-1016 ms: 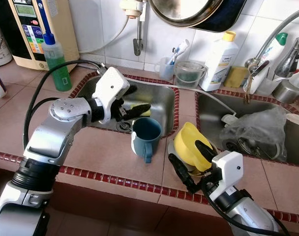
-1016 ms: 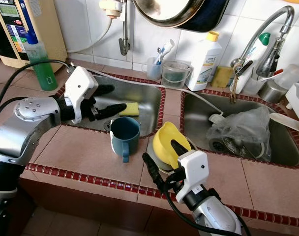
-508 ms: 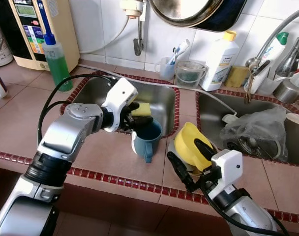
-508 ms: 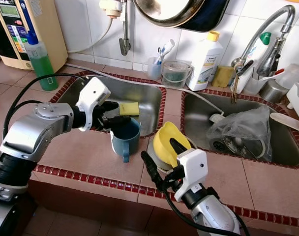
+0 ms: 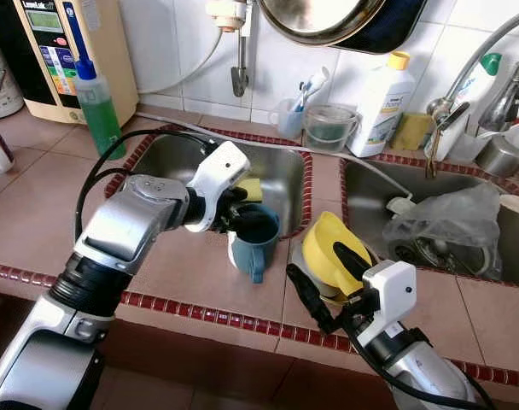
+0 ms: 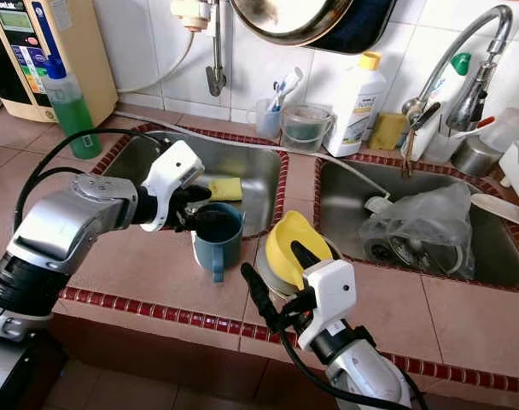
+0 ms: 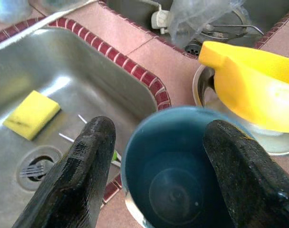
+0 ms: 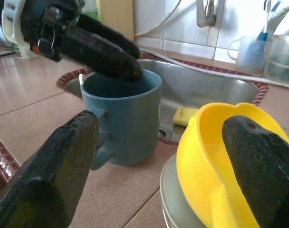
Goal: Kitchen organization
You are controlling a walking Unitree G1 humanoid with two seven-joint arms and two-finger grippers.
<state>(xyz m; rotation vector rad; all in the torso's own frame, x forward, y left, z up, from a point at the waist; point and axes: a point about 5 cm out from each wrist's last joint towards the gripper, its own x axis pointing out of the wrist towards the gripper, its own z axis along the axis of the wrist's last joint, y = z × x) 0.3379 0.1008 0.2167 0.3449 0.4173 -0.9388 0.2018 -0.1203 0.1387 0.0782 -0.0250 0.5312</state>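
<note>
Fingers of left end effector (image 7: pixel 156 166) straddle blue mug (image 5: pixel 253 239) rim.

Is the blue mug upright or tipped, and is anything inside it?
Upright and empty: the blue mug stands on its base on the counter, mouth up, its bare bottom visible between the left gripper's open fingers.

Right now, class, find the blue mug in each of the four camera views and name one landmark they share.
Left eye view: blue mug at centre, on the counter by the left sink's corner.
Right eye view: left of centre.
Left wrist view: low in the middle, between the two black fingers.
Right wrist view: left of centre.
Shared landmark: the yellow sponge in the sink.
</note>
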